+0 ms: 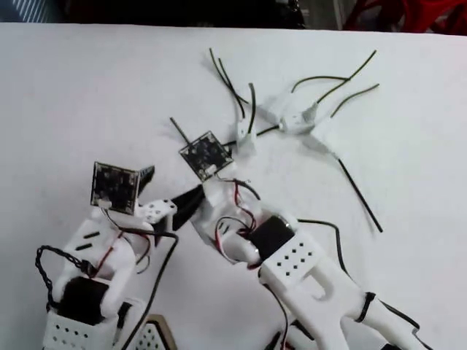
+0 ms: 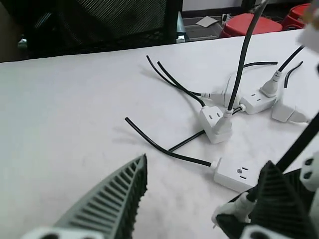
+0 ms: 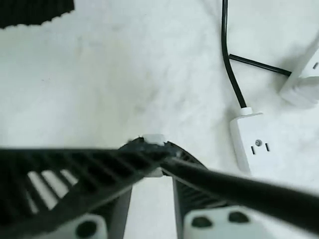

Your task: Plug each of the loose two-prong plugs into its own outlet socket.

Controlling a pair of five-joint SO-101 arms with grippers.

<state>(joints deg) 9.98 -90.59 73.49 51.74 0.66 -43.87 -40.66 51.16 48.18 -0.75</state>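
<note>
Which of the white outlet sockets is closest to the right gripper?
The lone socket lying slots-up beside the right gripper, which grips a plug. The others sit bunched together farther across the table.

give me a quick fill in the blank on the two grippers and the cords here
1. The right gripper has its jaws ___ on a white plug.
2. The left gripper has its jaws ___, with nothing held between them.
3. The cord running into the nearest outlet socket is ___ in colour.

Missing words: shut; open; black
</note>
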